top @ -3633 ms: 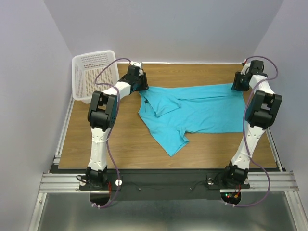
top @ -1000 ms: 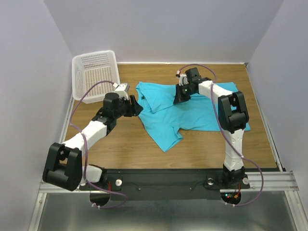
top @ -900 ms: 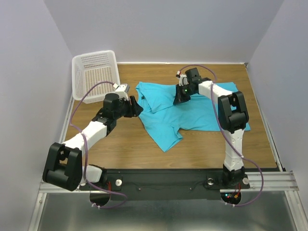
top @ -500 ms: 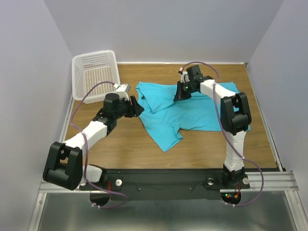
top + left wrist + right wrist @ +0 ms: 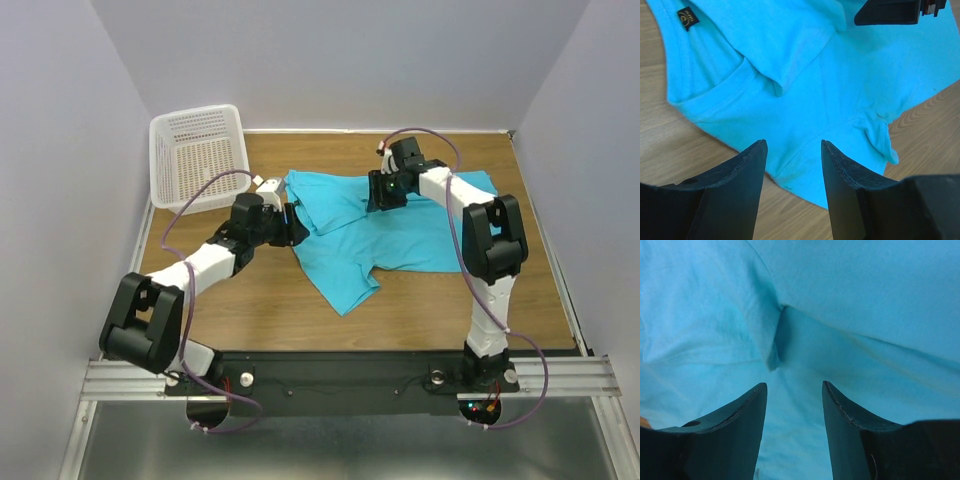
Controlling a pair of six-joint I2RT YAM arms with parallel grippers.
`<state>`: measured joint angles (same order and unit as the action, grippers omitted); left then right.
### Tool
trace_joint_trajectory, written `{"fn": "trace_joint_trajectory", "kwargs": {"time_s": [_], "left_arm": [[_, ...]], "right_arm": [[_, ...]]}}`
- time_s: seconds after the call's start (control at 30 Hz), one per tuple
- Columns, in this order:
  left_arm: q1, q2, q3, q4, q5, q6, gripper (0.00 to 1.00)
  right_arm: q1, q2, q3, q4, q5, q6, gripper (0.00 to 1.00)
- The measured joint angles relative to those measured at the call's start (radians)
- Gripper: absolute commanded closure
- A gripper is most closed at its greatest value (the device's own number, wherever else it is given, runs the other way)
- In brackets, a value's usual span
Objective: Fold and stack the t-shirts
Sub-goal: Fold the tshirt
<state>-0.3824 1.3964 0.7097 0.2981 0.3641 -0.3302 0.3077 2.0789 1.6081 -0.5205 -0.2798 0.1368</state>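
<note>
so the white mesh basket (image 5: 197, 150) sits at the far left corner of the wooden table (image 5: 250, 300), open side facing the camera, only its mesh bottom showing; the turquoise t-shirt (image 5: 420, 235) lies out on the table to the right of it, partly spread, one sleeve (image 5: 345, 290) pointing at the near edge

left gripper (image 5: 293, 222) is at the shirt's left edge by the collar, right gripper (image 5: 378, 195) over the far middle of the cloth; both have their fingers spread apart with nothing pinched between them; can't tell if the tips touch the fabric

only the top view has the basket and the whole shirt; the left wrist view catches the little dark neck label (image 5: 688, 18) and the collar; the right wrist view is pretty much wall-to-wall turquoise, with a folded flap (image 5: 715, 315) ending just past the fingers
</note>
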Motion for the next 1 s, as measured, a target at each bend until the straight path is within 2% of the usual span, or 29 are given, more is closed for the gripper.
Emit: {"fn": "trace_joint_trajectory", "kwargs": {"time_s": [0.17, 0.4, 0.7, 1.0], "left_arm": [[-0.045, 0.058, 0.045, 0.006, -0.049, -0.010, 0.44], [-0.071, 0.178, 0.058, 0.061, -0.077, -0.110, 0.47], [-0.088, 0.311, 0.066, 0.141, -0.084, -0.236, 0.49], [-0.090, 0.373, 0.130, 0.182, -0.098, -0.273, 0.52]], "right_arm": [[0.000, -0.074, -0.024, -0.010, 0.006, -0.066, 0.47], [-0.021, -0.187, -0.053, -0.002, -0.050, -0.130, 0.48], [-0.080, -0.194, -0.093, -0.003, -0.087, -0.134, 0.48], [-0.100, -0.200, -0.117, 0.000, -0.122, -0.133, 0.48]]}}
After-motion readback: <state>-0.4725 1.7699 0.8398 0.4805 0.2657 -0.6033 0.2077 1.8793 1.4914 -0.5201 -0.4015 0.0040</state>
